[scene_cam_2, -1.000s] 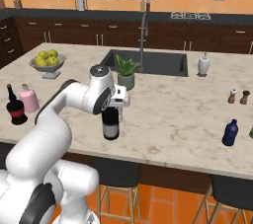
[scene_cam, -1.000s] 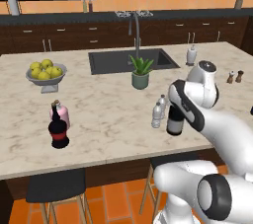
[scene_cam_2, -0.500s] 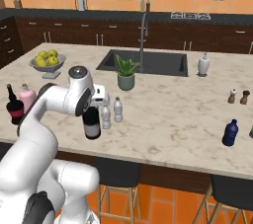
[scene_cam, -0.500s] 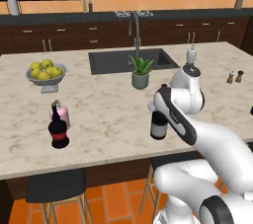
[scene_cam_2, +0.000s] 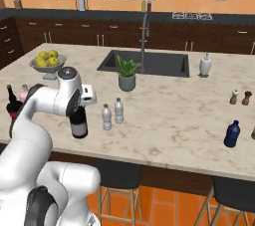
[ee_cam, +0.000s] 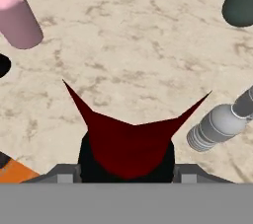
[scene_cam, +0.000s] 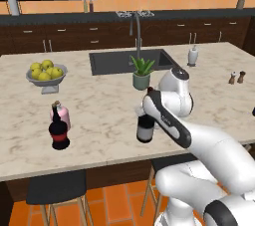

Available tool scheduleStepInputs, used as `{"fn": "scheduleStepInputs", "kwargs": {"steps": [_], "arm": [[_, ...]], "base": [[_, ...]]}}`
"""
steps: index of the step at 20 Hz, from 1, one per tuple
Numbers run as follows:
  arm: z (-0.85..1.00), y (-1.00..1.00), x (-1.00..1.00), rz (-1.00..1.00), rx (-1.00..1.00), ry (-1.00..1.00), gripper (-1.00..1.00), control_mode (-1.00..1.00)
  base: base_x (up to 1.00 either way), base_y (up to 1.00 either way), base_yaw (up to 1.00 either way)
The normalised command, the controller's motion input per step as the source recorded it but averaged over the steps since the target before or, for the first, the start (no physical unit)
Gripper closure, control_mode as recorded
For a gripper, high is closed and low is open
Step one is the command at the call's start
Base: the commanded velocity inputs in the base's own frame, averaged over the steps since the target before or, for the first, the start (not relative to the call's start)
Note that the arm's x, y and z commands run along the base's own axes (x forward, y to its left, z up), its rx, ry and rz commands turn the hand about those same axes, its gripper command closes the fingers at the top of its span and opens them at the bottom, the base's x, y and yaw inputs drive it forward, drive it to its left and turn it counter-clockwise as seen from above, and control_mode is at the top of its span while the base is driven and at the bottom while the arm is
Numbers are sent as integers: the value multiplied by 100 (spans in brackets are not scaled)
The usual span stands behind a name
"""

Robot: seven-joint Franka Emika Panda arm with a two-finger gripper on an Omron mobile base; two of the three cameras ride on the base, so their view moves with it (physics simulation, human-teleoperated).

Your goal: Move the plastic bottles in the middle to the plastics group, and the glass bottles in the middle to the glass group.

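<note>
The marble worktop [scene_cam_2: 164, 115] is seen carrying everything. The wine bottle [scene_cam_2: 78, 123] is held upright near its front edge, pinched at the neck by the end effector [scene_cam_2: 79, 106]. Two water bottles [scene_cam_2: 112, 114] are stood just right of it, near a potted plant [scene_cam_2: 126, 73]. At the far left, a squat dark bottle [scene_cam: 59, 129] is set near a pink bottle [scene_cam: 63, 115].

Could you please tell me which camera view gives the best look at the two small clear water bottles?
The right base view: both water bottles stand upright side by side, unobstructed, just right of the wine bottle that the gripper holds. In the left base view the arm hides them. The hand view catches one ribbed bottle at its right edge.
</note>
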Motion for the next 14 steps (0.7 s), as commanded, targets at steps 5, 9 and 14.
{"fn": "scheduleStepInputs", "kwargs": {"steps": [5, 9, 14], "arm": [[5, 44, 53, 25, 15, 0, 100, -100], [3, 58, 50, 25, 6, 0, 100, -100], [2, 63, 36, 10, 0, 1, 100, -100]], "base": [[0, 0, 0], [0, 0, 0], [0, 0, 0]]}}
